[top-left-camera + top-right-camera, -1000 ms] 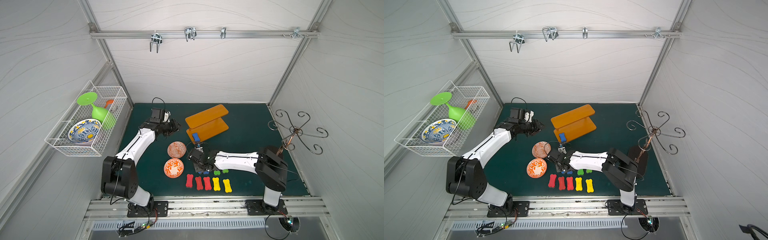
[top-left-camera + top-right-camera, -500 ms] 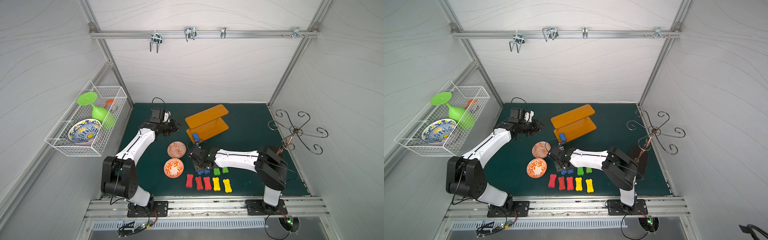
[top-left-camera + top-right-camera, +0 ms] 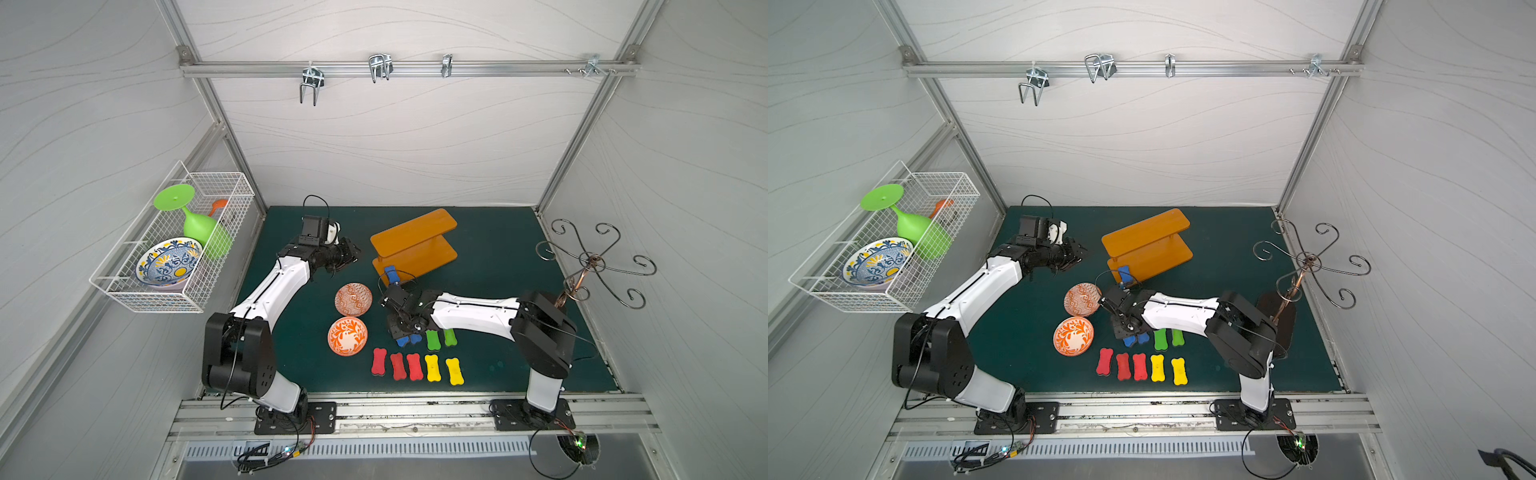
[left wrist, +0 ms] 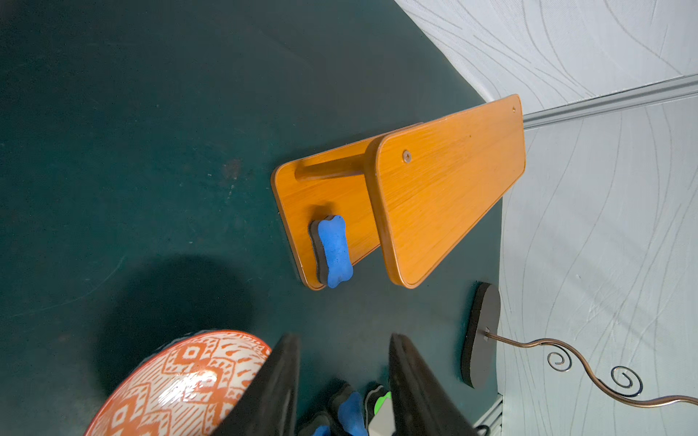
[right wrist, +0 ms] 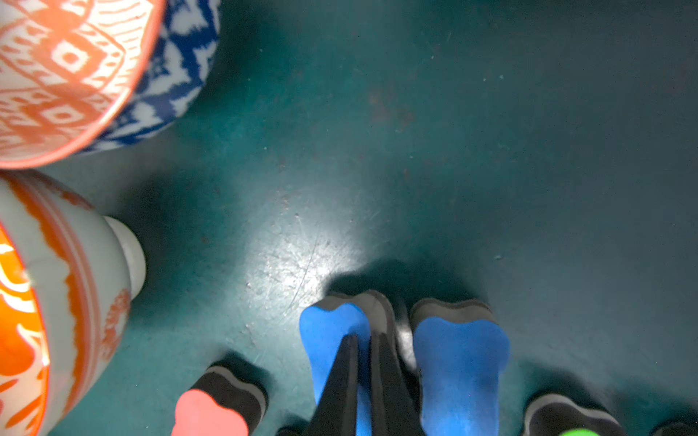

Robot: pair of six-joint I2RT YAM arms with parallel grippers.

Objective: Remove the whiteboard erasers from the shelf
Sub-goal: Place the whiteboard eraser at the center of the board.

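Nearest the front rail a row lies flat on the green surface point(image 3: 498, 232): three red erasers point(image 3: 398, 366), then two yellow erasers point(image 3: 433, 368), side by side, colour up. Just behind them is a shorter row, two green erasers point(image 3: 432, 338) & two blue erasers point(image 3: 414, 339), the blue pair partly hidden under the right tool point(image 3: 405, 332), which hangs low over them. In its wrist view the fingers point(image 5: 389, 385) are drawn together w/ nothing btwn them, tips over the top of one blue block; whether they touch it I can't tell. To that arm's left stand two orange patterned bowls point(image 3: 348, 336), one behind the other, close together. Further back is the shelf point(image 3: 413, 237), set at a slant on the surface, and a third blue eraser point(image 3: 390, 275) sits on its lower board, right at the end nearer the front, blue side up, lying across the board. Left of the shelf & well apart from it the left tool point(image 3: 352, 254) hovers above the surface, pointing toward the shelf, fingers point(image 4: 283, 377) apart w/ nothing held. On the right side a curly hook stand point(image 3: 590, 264) rises from a dark oval base point(image 3: 1287, 328). On the left wall hangs a white wire basket point(image 3: 158, 299) w/ a green goblet point(image 3: 203, 232) & a blue-and-yellow bowl point(image 3: 168, 262) in it. Farthest off, a metal rail point(image 3: 415, 68) w/ hooks runs across the back wall
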